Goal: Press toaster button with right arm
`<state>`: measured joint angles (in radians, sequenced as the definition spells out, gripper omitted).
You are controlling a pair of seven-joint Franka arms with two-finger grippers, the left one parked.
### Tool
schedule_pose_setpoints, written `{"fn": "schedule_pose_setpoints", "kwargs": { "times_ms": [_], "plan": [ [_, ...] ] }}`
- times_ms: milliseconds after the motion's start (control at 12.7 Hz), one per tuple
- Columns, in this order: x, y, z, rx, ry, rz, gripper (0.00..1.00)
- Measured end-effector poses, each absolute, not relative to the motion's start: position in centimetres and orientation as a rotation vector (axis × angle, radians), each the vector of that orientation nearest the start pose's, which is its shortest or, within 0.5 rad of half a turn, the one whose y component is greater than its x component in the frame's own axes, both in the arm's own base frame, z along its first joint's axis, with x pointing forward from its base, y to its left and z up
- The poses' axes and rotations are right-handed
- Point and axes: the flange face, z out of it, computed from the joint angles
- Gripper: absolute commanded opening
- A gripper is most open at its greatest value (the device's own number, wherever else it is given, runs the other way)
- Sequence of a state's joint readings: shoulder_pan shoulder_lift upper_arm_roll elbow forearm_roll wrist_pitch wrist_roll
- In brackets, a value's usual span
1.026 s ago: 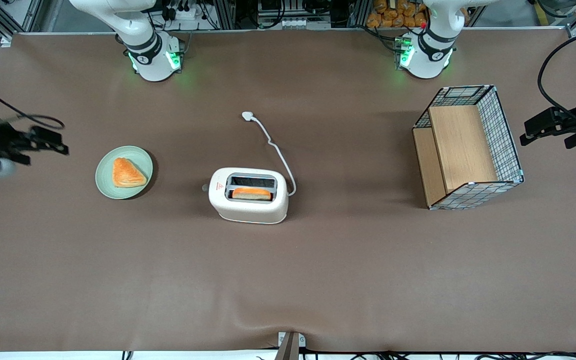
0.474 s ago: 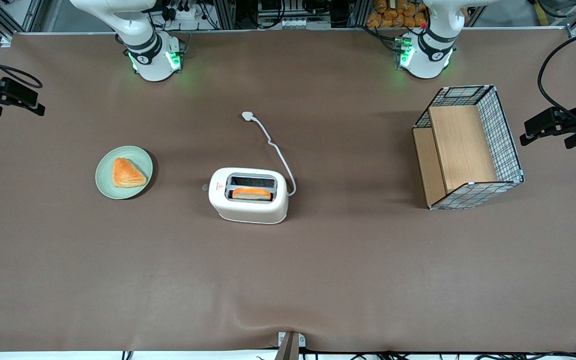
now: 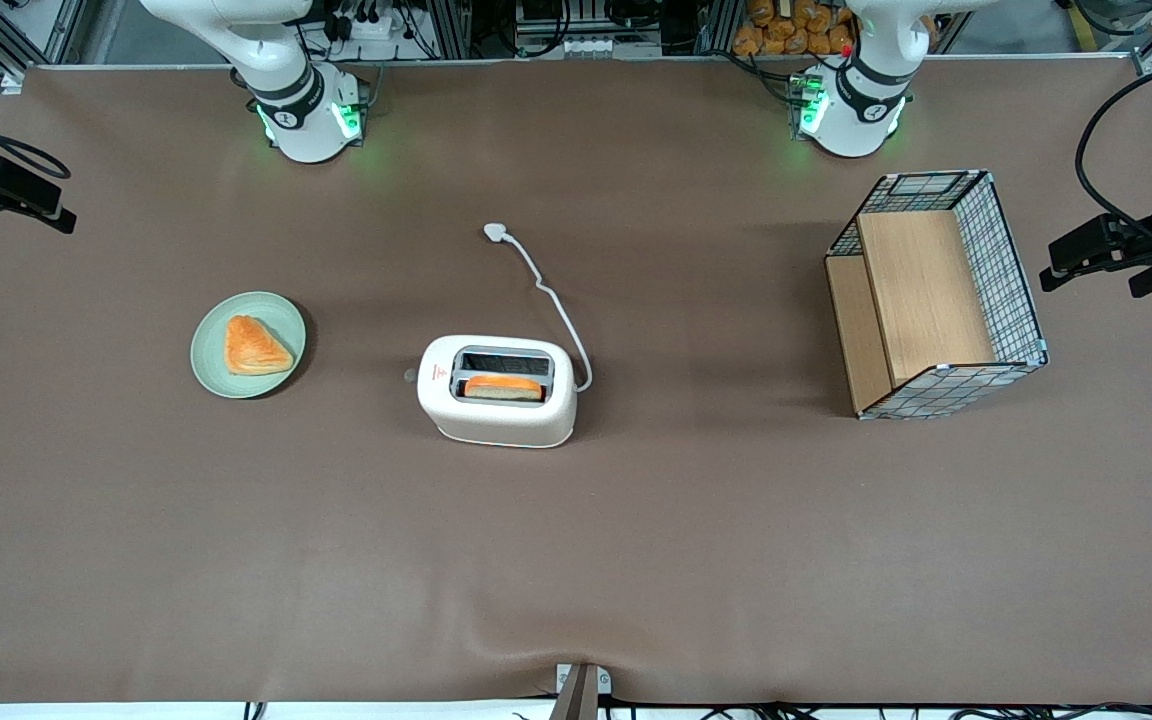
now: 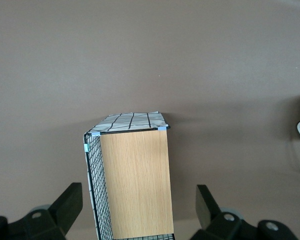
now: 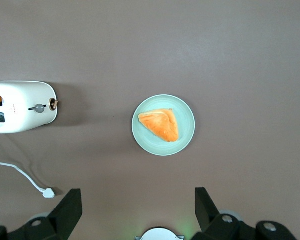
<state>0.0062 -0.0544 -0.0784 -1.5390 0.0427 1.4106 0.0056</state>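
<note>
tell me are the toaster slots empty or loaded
One loaded, one empty: in the toaster, the slot nearer the front camera holds an orange-crusted slice. The gripper hangs open at the working arm's end.

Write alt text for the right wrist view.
The open gripper hangs high above a brown table, over a green plate holding a pastry; beside the plate stands the toaster, its button untouched.

Brown table (image 3: 736, 560) bears toaster (image 3: 496, 405), plate (image 3: 208, 365), basket (image 3: 936, 295).

Gripper (image 3: 11, 190) high at the working arm's end — toaster (image 3: 497, 390) mid-table.
</note>
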Motion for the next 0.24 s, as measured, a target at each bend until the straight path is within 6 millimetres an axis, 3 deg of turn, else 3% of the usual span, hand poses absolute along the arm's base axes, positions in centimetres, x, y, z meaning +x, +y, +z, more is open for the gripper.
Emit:
{"fn": "schedule_pose_setpoints", "kwargs": {
  "times_ms": [237],
  "plan": [
    [52.03,-3.42,66.15,-3.091,0.115,0.089,1.00]
  ]
}}
